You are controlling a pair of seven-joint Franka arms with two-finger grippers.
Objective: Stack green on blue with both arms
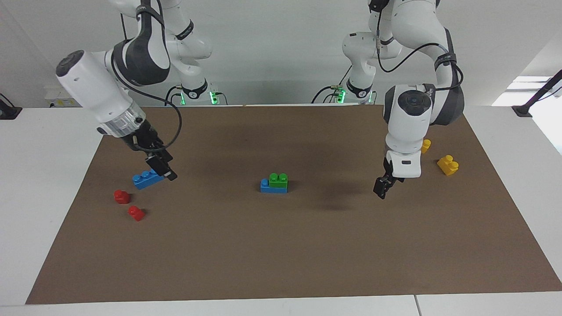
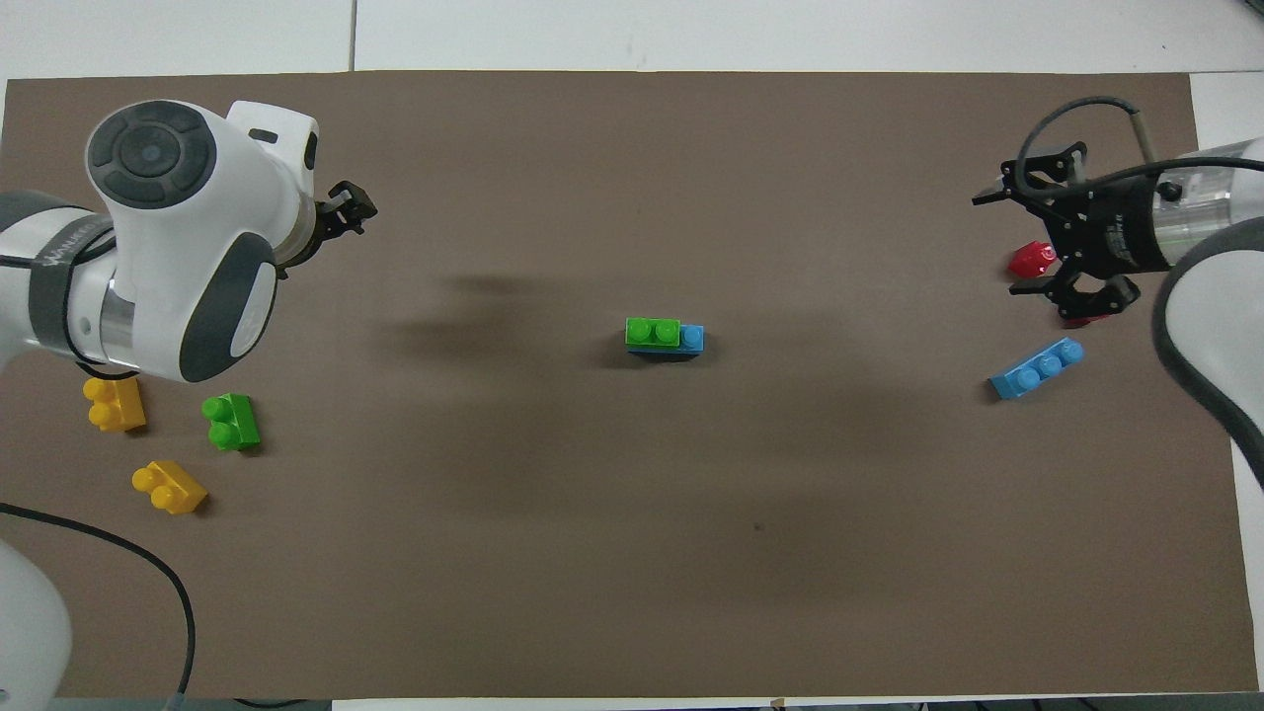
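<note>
A small green brick [image 1: 278, 180] [image 2: 653, 332] sits on a long blue brick [image 1: 266, 186] [image 2: 693, 339] at the middle of the mat, leaving one blue stud uncovered. No gripper touches this stack. A second blue brick [image 1: 147, 177] [image 2: 1037, 368] lies toward the right arm's end. My right gripper [image 1: 161, 169] [image 2: 1009, 243] hangs open and empty above that area. A second green brick [image 2: 230, 422] lies toward the left arm's end and is hidden by the arm in the facing view. My left gripper [image 1: 381, 191] [image 2: 346, 209] hangs open over bare mat, holding nothing.
Two red bricks [image 1: 122, 196] [image 1: 136, 213] lie beside the second blue brick, farther from the robots. Two yellow bricks [image 2: 116, 405] [image 2: 170, 486] lie by the loose green one. The brown mat [image 1: 281, 254] covers the table's middle.
</note>
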